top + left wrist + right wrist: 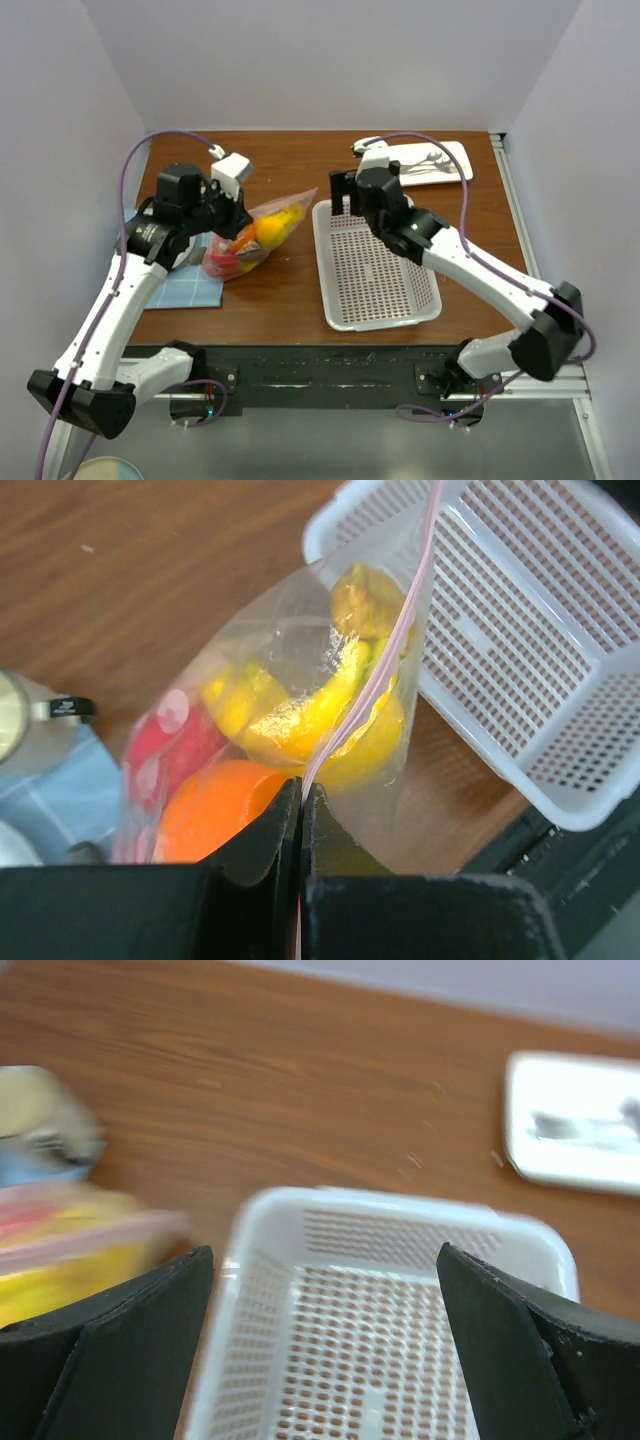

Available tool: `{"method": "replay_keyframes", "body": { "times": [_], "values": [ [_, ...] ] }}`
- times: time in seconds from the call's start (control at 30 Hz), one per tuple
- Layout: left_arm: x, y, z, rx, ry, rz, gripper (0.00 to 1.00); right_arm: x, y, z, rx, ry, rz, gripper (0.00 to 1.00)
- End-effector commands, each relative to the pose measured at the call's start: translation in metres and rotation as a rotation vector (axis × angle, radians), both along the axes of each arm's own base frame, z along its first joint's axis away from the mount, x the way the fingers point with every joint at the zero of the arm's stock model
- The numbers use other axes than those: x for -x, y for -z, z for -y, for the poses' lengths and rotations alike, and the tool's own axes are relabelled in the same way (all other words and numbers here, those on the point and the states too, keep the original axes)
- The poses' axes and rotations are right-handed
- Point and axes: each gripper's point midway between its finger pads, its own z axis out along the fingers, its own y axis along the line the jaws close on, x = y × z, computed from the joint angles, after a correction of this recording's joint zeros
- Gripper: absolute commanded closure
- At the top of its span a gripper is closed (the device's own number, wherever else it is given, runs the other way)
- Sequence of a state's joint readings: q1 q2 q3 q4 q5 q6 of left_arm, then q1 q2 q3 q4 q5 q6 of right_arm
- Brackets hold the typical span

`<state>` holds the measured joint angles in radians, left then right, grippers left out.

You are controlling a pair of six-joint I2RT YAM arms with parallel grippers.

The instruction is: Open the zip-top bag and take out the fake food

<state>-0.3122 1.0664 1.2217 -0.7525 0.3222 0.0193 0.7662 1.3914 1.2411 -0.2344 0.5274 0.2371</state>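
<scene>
The clear zip-top bag [262, 228] is held up left of centre with fake food inside: an orange ball [205, 805], yellow banana pieces [300, 715] and a red piece [160, 745]. My left gripper [228, 222] is shut on the bag's pink zip edge [385, 645], its jaws pressed together [300, 805] on the plastic. My right gripper [347, 197] is open and empty, hovering over the far end of the white basket [400, 1230]. The bag shows blurred at the left of the right wrist view [70, 1240].
The white perforated basket [345, 300] sits in the middle, close to the bag's right side. A white tray [455, 160] with utensils lies at the back right. A beige mug [25, 730] stands on a blue cloth [195, 285] at the left.
</scene>
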Motion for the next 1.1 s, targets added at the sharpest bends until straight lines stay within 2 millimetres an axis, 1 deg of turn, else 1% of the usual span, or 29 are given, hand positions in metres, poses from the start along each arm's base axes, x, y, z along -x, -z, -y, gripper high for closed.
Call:
{"method": "replay_keyframes", "body": {
  "times": [0.0, 0.03, 0.1, 0.13, 0.17, 0.2, 0.23, 0.27, 0.3, 0.33, 0.37, 0.4, 0.43, 0.47, 0.5, 0.57, 0.67, 0.7, 0.73, 0.8, 0.83, 0.87, 0.9, 0.93, 0.97, 1.0, 1.03, 1.07],
  "values": [
    [0.012, 0.017, 0.026, 0.053, 0.143, -0.055, 1.00, 0.043, -0.054, -0.051, 0.014, -0.414, 0.218, 0.01],
    [0.015, 0.020, 0.030, 0.054, 0.174, -0.068, 1.00, 0.053, -0.064, -0.054, -0.011, -0.473, 0.290, 0.01],
    [0.021, 0.021, 0.032, 0.031, 0.236, -0.057, 1.00, 0.063, -0.072, -0.060, 0.021, -0.565, 0.366, 0.01],
    [0.025, 0.015, 0.037, 0.043, 0.291, -0.048, 1.00, 0.070, -0.073, -0.069, 0.033, -0.640, 0.376, 0.01],
    [0.028, 0.013, 0.038, 0.026, 0.333, -0.030, 1.00, 0.072, -0.074, -0.072, 0.070, -0.679, 0.387, 0.02],
    [0.031, 0.013, 0.038, 0.022, 0.348, -0.037, 1.00, 0.071, -0.086, -0.074, 0.077, -0.687, 0.402, 0.02],
    [0.030, 0.008, 0.038, 0.017, 0.355, -0.027, 1.00, 0.080, -0.078, -0.081, 0.096, -0.764, 0.365, 0.03],
    [0.030, 0.007, 0.037, 0.004, 0.370, -0.012, 1.00, 0.081, -0.072, -0.087, 0.116, -0.801, 0.343, 0.05],
    [0.033, 0.008, 0.036, -0.004, 0.380, -0.021, 1.00, 0.085, -0.080, -0.092, 0.111, -0.833, 0.348, 0.05],
    [0.033, 0.005, 0.036, -0.009, 0.387, -0.012, 1.00, 0.090, -0.075, -0.095, 0.114, -0.874, 0.321, 0.07],
    [0.033, 0.004, 0.036, -0.020, 0.404, -0.002, 1.00, 0.096, -0.072, -0.102, 0.104, -0.929, 0.304, 0.10],
    [0.036, 0.004, 0.035, -0.023, 0.412, -0.011, 1.00, 0.100, -0.079, -0.107, 0.095, -0.954, 0.310, 0.11],
    [0.036, 0.000, 0.036, -0.023, 0.422, -0.004, 1.00, 0.104, -0.075, -0.110, 0.102, -0.976, 0.287, 0.12],
    [0.036, 0.000, 0.036, -0.029, 0.430, -0.004, 1.00, 0.108, -0.070, -0.118, 0.111, -1.009, 0.274, 0.13],
    [0.037, -0.001, 0.036, -0.031, 0.436, -0.006, 1.00, 0.110, -0.074, -0.122, 0.111, -1.020, 0.283, 0.13],
    [0.035, -0.007, 0.038, -0.032, 0.448, 0.006, 1.00, 0.116, -0.072, -0.130, 0.120, -1.049, 0.288, 0.16],
    [0.034, -0.014, 0.040, -0.030, 0.469, 0.019, 1.00, 0.112, -0.065, -0.138, 0.139, -1.050, 0.291, 0.19],
    [0.036, -0.016, 0.040, -0.030, 0.475, 0.018, 1.00, 0.111, -0.058, -0.142, 0.147, -1.055, 0.284, 0.19],
    [0.036, -0.020, 0.040, -0.031, 0.490, 0.033, 1.00, 0.110, -0.056, -0.142, 0.150, -1.055, 0.285, 0.20],
    [0.040, -0.022, 0.041, -0.031, 0.509, 0.029, 1.00, 0.106, -0.049, -0.146, 0.159, -1.051, 0.288, 0.20],
    [0.041, -0.026, 0.041, -0.039, 0.526, 0.049, 1.00, 0.105, -0.047, -0.147, 0.162, -1.050, 0.291, 0.20],
    [0.044, -0.025, 0.040, -0.042, 0.538, 0.036, 1.00, 0.103, -0.046, -0.148, 0.171, -1.053, 0.297, 0.20],
    [0.046, -0.026, 0.040, -0.046, 0.551, 0.035, 1.00, 0.102, -0.048, -0.150, 0.174, -1.054, 0.305, 0.20],
    [0.048, -0.031, 0.040, -0.057, 0.590, 0.061, 1.00, 0.100, -0.045, -0.153, 0.182, -1.058, 0.300, 0.21],
    [0.056, -0.028, 0.038, -0.065, 0.614, 0.034, 1.00, 0.099, -0.045, -0.154, 0.190, -1.061, 0.307, 0.21],
    [0.061, -0.030, 0.039, -0.066, 0.643, 0.038, 1.00, 0.097, -0.050, -0.154, 0.190, -1.059, 0.315, 0.21],
    [0.061, -0.036, 0.038, -0.089, 0.686, 0.079, 1.00, 0.097, -0.050, -0.157, 0.194, -1.070, 0.315, 0.21],
    [0.070, -0.034, 0.035, -0.099, 0.711, 0.052, 1.00, 0.097, -0.052, -0.158, 0.196, -1.073, 0.319, 0.21]
  ]
}}
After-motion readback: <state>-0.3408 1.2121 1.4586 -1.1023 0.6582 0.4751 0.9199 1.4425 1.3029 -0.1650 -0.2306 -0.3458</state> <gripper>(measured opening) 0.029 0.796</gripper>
